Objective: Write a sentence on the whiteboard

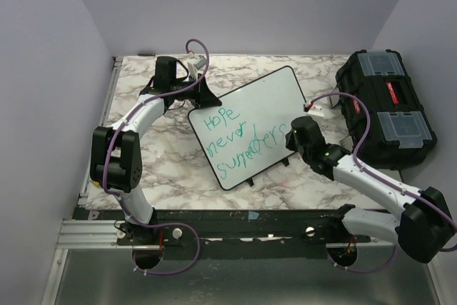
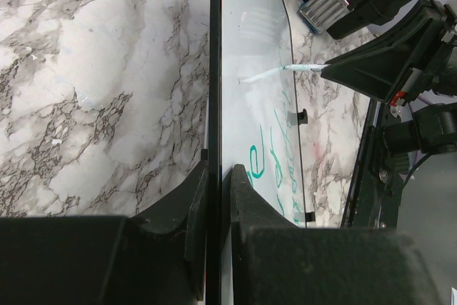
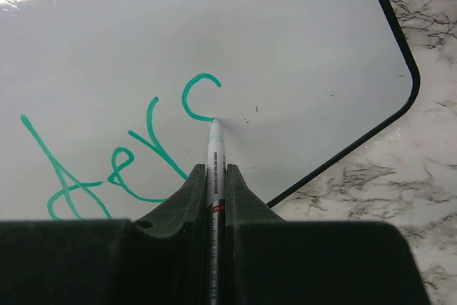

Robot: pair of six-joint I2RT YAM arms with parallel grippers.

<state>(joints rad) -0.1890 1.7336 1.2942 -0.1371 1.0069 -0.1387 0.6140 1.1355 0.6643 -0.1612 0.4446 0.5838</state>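
Right gripper [image 3: 213,173] clenched on a white marker [image 3: 215,149], barrel pinched between both fingers and the tip sticking out ahead. Tip touches the whiteboard [image 3: 285,33] at the lower end of a green c-shaped curve, centre of the right wrist frame. More green letters run off to the lower left of that frame.

Top view: right gripper [image 1: 298,131] sits over the board's lower right edge, right of frame centre. The whiteboard [image 1: 275,94] lies mid-frame on the marble table [image 1: 171,162], turned diagonally, one rounded corner toward the upper right. The sentence [image 1: 239,141] fills the board's lower left half in three stacked green lines, roughly "Hope / never / surrender", last letters next to the gripper. Upper right half of the board is blank.

Left gripper [image 1: 201,95] is at the board's upper left edge, closed on it. Left wrist view confirms this: its fingers [image 2: 196,198] straddle the thin black frame at bottom centre. The whiteboard [image 2: 250,112] runs up the frame from there, green writing [image 2: 268,169] at lower right, the marker [image 2: 303,68] at upper right with its tip toward the board.

Black toolbox [image 1: 385,108] with clear lid compartments stands at the right of the top view, apart from the board.
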